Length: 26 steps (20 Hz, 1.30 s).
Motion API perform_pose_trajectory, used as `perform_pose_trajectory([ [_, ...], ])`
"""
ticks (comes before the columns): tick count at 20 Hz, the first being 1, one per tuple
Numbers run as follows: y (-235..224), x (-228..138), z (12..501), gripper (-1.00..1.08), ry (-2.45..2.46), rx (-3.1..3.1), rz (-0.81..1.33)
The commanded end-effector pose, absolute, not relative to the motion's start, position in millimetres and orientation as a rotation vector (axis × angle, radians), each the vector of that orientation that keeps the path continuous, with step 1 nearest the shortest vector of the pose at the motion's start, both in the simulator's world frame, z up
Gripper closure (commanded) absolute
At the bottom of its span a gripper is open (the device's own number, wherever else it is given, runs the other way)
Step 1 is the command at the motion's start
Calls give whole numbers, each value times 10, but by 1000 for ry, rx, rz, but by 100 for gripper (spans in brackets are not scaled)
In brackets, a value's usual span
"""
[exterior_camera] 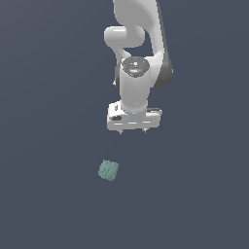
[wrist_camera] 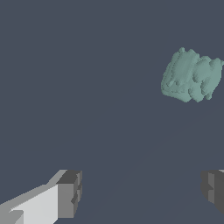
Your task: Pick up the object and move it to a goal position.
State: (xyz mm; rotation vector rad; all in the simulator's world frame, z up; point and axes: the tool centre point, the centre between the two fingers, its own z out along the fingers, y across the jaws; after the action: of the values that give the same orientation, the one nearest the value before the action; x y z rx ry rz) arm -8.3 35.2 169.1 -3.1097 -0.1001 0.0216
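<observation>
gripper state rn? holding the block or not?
Gripper: open, holding nothing; fingers spread wide. The teal block lies apart on the floor, not between them.

A: Anything round the block?
B: No, bare floor on every side, open from above too.
A: Gripper?
B: Well apart from it, jaws spread wide, nothing between the fingers. Block's off to one side, not betw. them.
</observation>
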Motion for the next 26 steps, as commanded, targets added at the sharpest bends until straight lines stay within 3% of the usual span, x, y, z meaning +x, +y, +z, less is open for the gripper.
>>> perform_pose_trajectory([
  [1, 352, -83, 1691, -92, -100, -3110, 22],
  [11, 707, -132, 1745, -92, -184, -3108, 17],
  [26, 391, 237, 1581, -92, -24, -3113, 14],
])
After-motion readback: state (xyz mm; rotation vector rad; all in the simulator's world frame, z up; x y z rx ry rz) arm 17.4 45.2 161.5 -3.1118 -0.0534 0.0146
